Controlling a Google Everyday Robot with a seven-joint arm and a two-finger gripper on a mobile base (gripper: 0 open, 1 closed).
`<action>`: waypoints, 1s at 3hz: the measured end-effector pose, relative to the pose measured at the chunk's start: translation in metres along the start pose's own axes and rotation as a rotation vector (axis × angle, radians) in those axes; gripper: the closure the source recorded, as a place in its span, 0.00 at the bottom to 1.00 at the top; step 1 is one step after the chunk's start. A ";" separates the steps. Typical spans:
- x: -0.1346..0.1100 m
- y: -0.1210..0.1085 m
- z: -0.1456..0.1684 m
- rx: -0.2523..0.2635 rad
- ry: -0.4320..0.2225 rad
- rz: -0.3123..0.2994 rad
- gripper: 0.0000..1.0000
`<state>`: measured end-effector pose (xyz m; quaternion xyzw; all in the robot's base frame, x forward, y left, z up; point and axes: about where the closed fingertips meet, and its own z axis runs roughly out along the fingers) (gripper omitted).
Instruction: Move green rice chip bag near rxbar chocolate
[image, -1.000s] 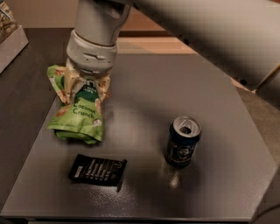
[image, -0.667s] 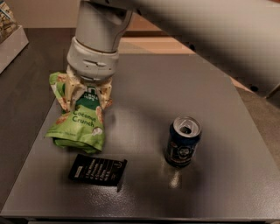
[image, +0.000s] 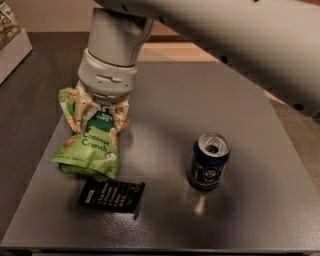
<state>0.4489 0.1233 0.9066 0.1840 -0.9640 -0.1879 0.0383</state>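
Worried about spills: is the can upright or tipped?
Upright: the can stands, opened top up. The gripper is at the green rice chip bag.

The pale arm (image: 235, 35) sweeps in from upper right, wrist (image: 114, 50) pointing straight down, gripper (image: 100, 116) low at left, its fingers (image: 80, 107) opening at the green rice chip bag (image: 92, 145).

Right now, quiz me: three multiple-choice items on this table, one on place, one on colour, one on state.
1. The bag lies: A next to the bar; B behind the can; C atop the can.
2. The can is: A red; B dark blue; C yellow.
3. The gripper is: A open above the bar; B shut on the can; C opening at the bag.
A: its lower edge sits by the bar. B: blue body. C: fingers are opening at the bag's top, at the table's left.
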 end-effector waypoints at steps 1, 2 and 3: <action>0.000 0.001 0.001 -0.001 -0.002 -0.001 0.13; -0.001 0.002 0.001 -0.002 -0.004 -0.003 0.00; -0.001 0.002 0.001 -0.002 -0.004 -0.003 0.00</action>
